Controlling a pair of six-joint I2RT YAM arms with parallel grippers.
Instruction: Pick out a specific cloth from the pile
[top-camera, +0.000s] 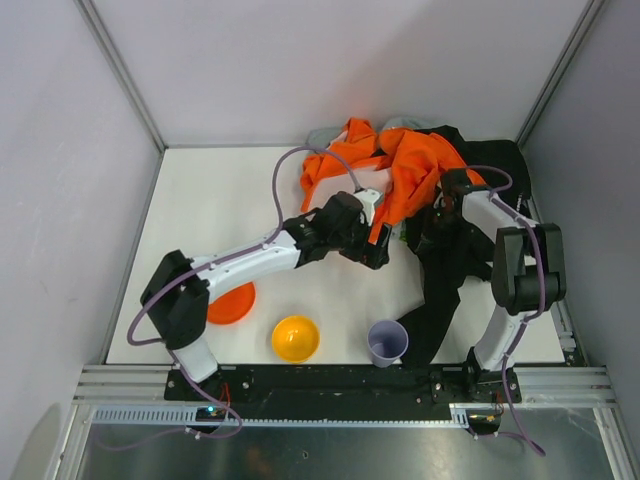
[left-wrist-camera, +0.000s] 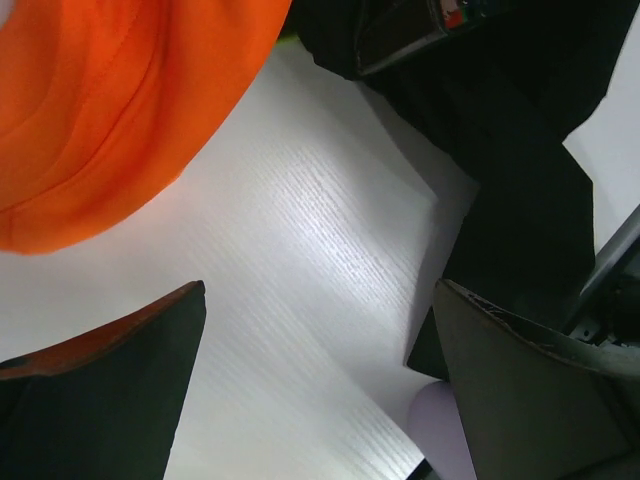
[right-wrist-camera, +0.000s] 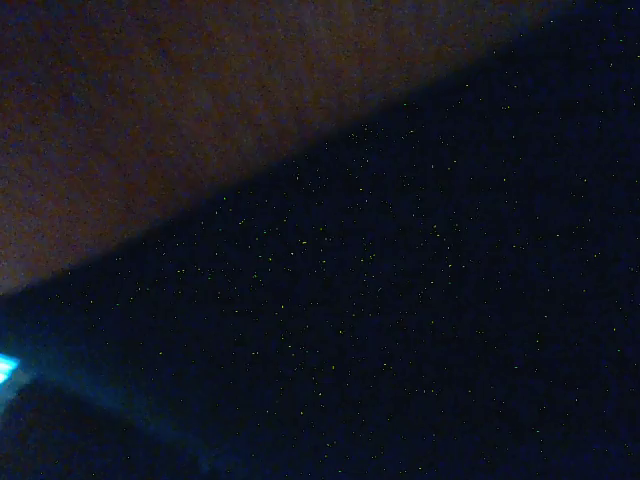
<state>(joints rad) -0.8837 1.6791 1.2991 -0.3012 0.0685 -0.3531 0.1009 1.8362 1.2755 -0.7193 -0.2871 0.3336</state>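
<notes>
The pile lies at the back right. It holds a big orange garment (top-camera: 405, 170), a black garment (top-camera: 450, 270) trailing toward the front edge, and a grey cloth (top-camera: 322, 135) behind. Only a thin lime-green sliver of another item (top-camera: 399, 233) shows under the orange edge; the rest is hidden. My left gripper (top-camera: 378, 250) is open just left of the pile. In its wrist view, the left gripper (left-wrist-camera: 320, 287) has bare table between its fingers, with orange fabric (left-wrist-camera: 110, 110) at upper left. My right gripper (top-camera: 432, 222) is pushed into the pile. Its fingers are hidden and its wrist view is dark with fabric.
An orange plate (top-camera: 232, 303), an orange bowl (top-camera: 295, 338) and a lavender cup (top-camera: 387, 343) stand along the front of the white table (top-camera: 230, 200). The cup also shows in the left wrist view (left-wrist-camera: 440, 420). Enclosure walls rise on the left, back and right.
</notes>
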